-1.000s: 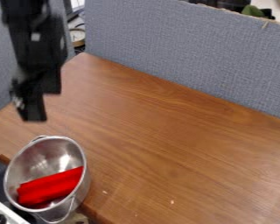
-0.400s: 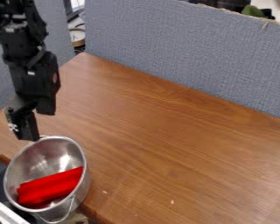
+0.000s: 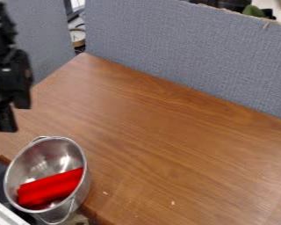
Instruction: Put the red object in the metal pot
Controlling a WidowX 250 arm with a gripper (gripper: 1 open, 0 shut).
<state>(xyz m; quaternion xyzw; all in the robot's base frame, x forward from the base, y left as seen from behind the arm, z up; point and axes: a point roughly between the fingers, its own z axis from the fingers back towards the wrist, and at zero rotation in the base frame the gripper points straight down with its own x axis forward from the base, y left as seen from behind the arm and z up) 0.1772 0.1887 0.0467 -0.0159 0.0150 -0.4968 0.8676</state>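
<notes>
Robot arm at far left, above a wooden desk (image 3: 178,123).
End effector (image 3: 4,119) hangs empty, fingers spread, beside the metal pot (image 3: 43,154); the red object (image 3: 49,187) lies inside. Best retreat upward, clear of the rim.

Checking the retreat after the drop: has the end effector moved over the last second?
Yes. The end effector has shifted left toward the table's edge, away from the blue partition.

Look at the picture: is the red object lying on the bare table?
No, the red object lies inside the pot, not on the table.
</notes>
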